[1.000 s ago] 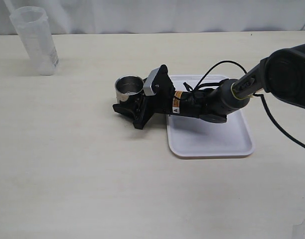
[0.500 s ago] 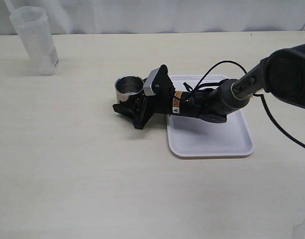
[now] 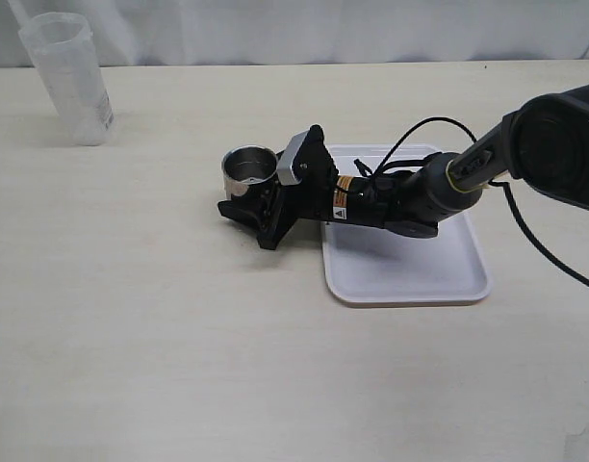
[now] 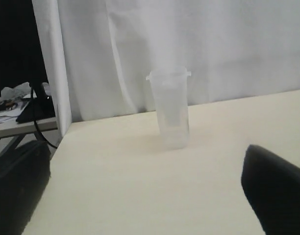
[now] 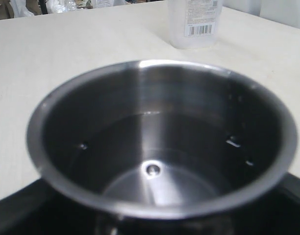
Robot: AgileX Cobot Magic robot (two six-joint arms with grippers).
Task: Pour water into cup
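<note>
Pour not started, by my read. The container (image 3: 68, 77) with the water (image 3: 85, 123) stands upright at the table's (image 3: 179, 337) far left corner, untouched and well apart from the cup (image 3: 248, 168). Cup is upright just beside the white tray (image 3: 410, 274). Right gripper (image 3: 246, 210) is at the cup's base; clamped or loose, can't tell. Left gripper: open and empty, with the container in its wrist view. Still to do: grab the container, carry it over, tip.

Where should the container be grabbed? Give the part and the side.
Probably best to take the container around its middle, below the flared rim, coming in level across the table. It stands upright with smooth, slightly tapered walls, and the curtain hangs behind it.
</note>
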